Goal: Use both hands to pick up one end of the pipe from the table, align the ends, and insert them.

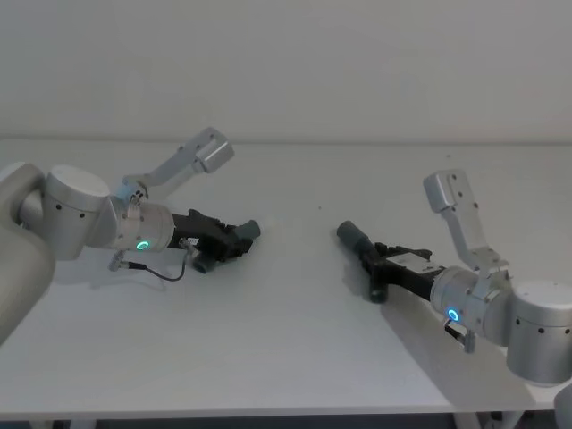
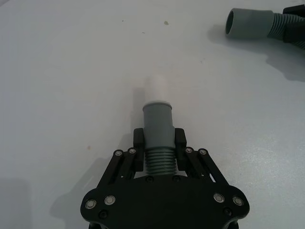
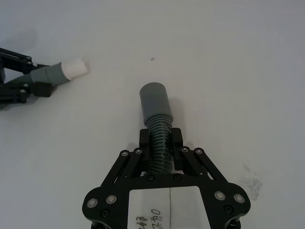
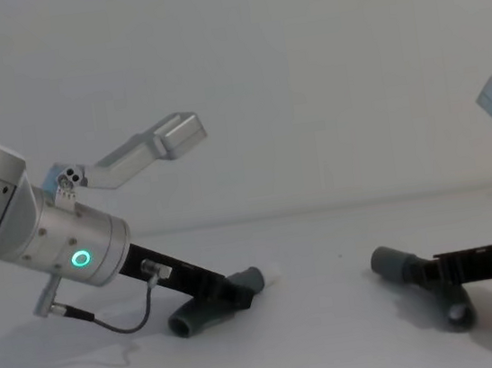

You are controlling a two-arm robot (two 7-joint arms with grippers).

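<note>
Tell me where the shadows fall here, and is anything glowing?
Head view: even, soft light; faint shadows lie on the table beside the left claw and the right claw, and a green ring glows on the left wrist. Left wrist view: the pale-tipped piece casts a weak shadow. Chest view: a grey shadow spreads under the wide-collar piece.

White label (image 3: 169, 207) on the right end effector (image 3: 160, 139) carries dark handwritten marks, sideways, partly cut off at the frame edge. Possibly digits; none can be read with certainty.
</note>
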